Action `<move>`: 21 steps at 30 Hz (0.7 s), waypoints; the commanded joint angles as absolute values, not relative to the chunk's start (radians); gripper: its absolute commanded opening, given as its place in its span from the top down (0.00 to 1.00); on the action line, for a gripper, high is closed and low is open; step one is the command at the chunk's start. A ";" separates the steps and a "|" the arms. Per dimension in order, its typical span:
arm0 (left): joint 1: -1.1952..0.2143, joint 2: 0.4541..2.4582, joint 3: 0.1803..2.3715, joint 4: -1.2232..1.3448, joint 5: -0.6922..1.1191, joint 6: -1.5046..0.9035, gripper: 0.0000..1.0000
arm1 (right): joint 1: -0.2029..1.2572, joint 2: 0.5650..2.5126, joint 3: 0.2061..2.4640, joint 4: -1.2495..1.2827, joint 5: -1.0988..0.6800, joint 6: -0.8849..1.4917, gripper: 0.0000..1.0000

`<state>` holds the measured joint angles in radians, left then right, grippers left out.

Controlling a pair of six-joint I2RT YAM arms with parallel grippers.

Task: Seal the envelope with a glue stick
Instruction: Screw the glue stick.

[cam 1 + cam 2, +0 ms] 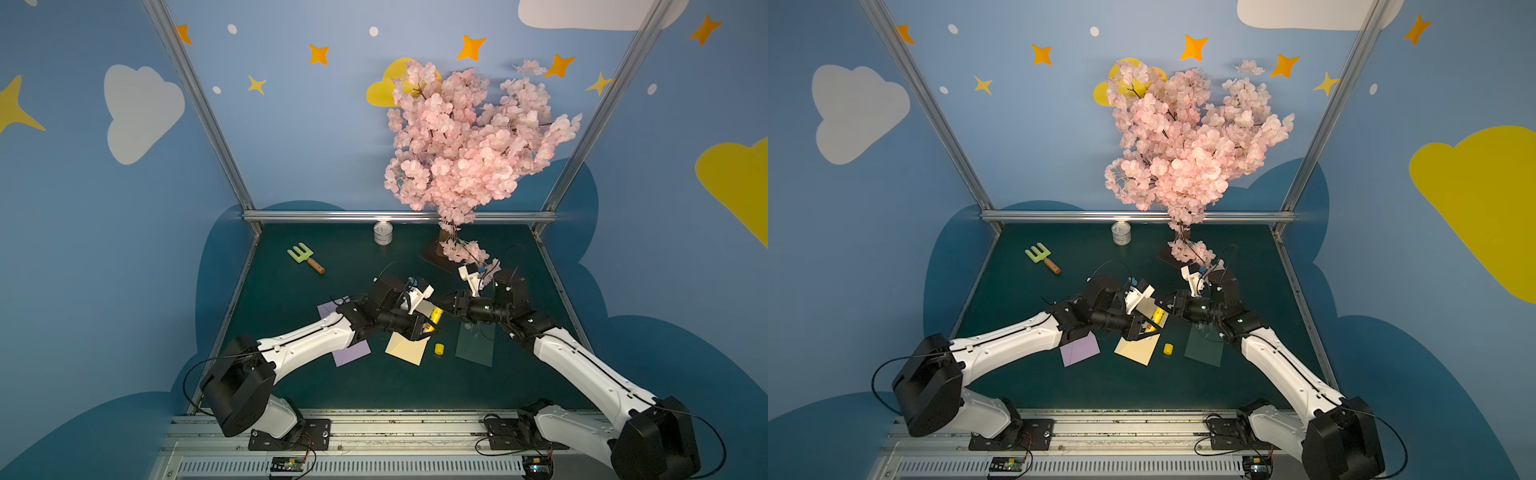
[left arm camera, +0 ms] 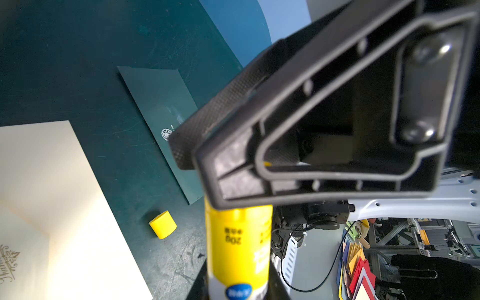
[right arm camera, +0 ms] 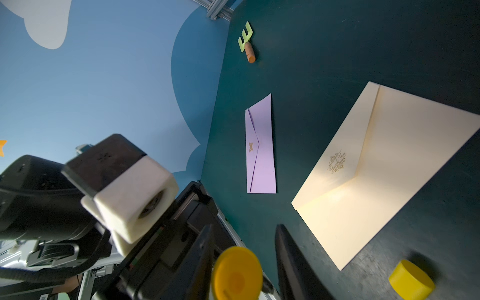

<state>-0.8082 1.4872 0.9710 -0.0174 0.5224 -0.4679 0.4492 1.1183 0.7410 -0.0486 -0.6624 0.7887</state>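
My left gripper (image 1: 430,326) (image 2: 237,280) is shut on the yellow glue stick (image 1: 435,316) (image 2: 239,244) and holds it uncapped, above the raised flap of the cream envelope (image 1: 407,349) (image 3: 389,161). My right gripper (image 1: 441,309) (image 3: 244,233) reaches in from the opposite side. Its fingers straddle the stick's round yellow end (image 3: 236,275). One finger lies against that end, and a narrow gap shows at the other. The glue tip is hidden. The short yellow cap (image 1: 439,348) (image 3: 410,279) lies on the mat just right of the cream envelope.
A purple envelope (image 1: 353,353) lies partly under my left arm and a dark green one (image 1: 476,345) under my right. A green toy rake (image 1: 305,259) and a tin can (image 1: 383,233) sit farther back. The pink blossom tree (image 1: 469,137) overhangs the back right.
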 commanded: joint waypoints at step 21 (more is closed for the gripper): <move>-0.723 1.390 0.913 0.273 0.907 -0.644 0.98 | 0.420 0.996 0.602 0.448 -1.096 0.836 0.82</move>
<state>-0.7521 1.4269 0.9249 0.1143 0.7948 -0.5652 0.4152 1.0325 0.6289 0.2844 -0.9066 0.8135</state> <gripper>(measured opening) 0.271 0.235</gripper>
